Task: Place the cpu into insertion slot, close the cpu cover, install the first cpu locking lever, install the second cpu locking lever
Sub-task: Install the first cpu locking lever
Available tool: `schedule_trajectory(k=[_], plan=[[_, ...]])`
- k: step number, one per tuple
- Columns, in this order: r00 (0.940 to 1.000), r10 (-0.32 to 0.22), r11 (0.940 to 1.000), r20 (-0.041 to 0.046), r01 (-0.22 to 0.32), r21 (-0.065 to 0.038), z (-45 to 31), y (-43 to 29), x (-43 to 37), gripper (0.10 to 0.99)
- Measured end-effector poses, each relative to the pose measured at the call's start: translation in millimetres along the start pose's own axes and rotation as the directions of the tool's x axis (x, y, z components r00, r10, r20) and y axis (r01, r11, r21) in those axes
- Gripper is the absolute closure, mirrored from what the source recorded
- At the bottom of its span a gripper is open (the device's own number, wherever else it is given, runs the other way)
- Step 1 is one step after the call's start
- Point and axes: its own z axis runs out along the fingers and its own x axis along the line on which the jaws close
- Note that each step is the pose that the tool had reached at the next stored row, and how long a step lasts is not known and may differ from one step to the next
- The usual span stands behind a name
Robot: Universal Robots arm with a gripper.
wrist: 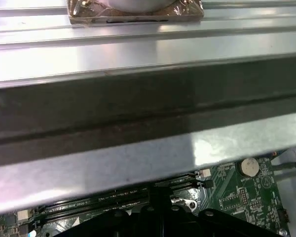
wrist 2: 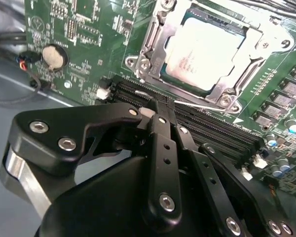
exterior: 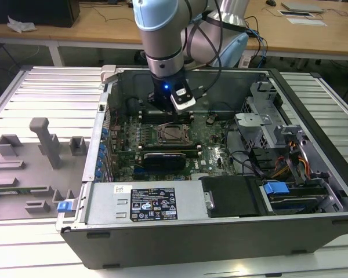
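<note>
Found the cpu point(wrist 2: 207, 52) seated in the insertion slot point(wrist 2: 171, 47), pale metal top showing through the window of the cpu cover point(wrist 2: 155, 39), the cover lying flat over the chip's edges. Saw the end effector point(wrist 2: 155, 107) low over the memory slots point(wrist 2: 212, 129), just beside the socket's far edge, fingers pressed together with nothing visibly between them, tips close to a thin wire locking lever point(wrist 2: 202, 104); could not tell whether touching. Judged the chip light, stiff and fragile, smooth on top, best taken by opposite edges and never by the contact face; judged the cover thin springy sheet metal, the lever a stiff wire wanting a push at its free end. Noted the open computer case point(exterior: 220, 243) on the slatted bench point(exterior: 40, 87), holding the green motherboard point(wrist 2: 79, 29), a power supply point(exterior: 145, 202) along the near wall, and cabled drive bays point(exterior: 284, 168) at the exterior view's right
</note>
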Motion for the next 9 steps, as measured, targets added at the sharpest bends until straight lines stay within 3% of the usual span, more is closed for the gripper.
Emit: schedule_trajectory(k=[9], plan=[[0.9961, 0.086, 0.9961, 0.0177, -0.087, 0.018, 7.8, 0.2, 1.7, 0.98]])
